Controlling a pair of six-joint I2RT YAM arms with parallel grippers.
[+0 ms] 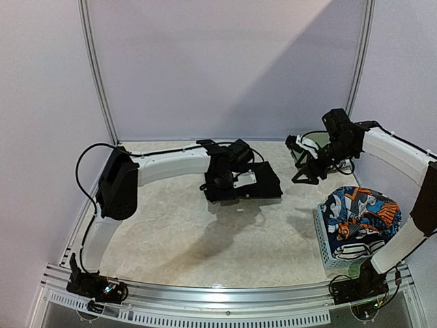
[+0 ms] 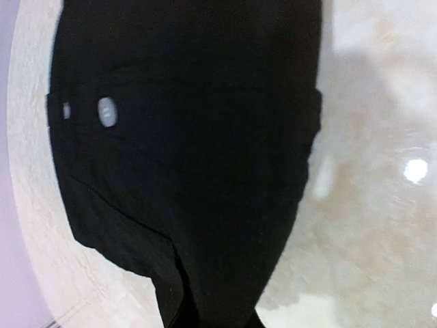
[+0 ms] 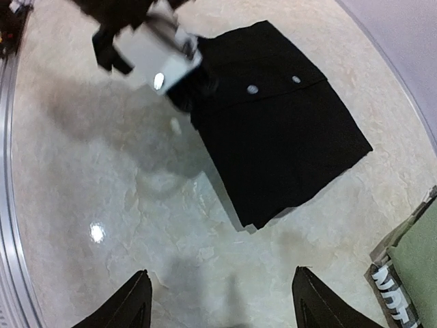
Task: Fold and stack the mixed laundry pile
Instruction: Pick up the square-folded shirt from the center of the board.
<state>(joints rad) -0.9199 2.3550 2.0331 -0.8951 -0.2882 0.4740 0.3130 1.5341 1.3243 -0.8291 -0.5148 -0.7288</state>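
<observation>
My left gripper (image 1: 222, 183) is down on the left edge of the black garment (image 1: 256, 181) in the top view. It's closed and most likely pinching cloth; the wrist view is all black fabric. My right gripper (image 3: 222, 270) hangs spread wide and empty over bare table (image 1: 177, 232), with the black garment well apart ahead of it.

Progress is early, I judge. The black garment lies flat mid-table, maybe part-folded, not stacked. The cartoon-print garment (image 1: 358, 212) sits heaped in the basket (image 1: 328, 249), unfolded. Most of the pile is left.
</observation>
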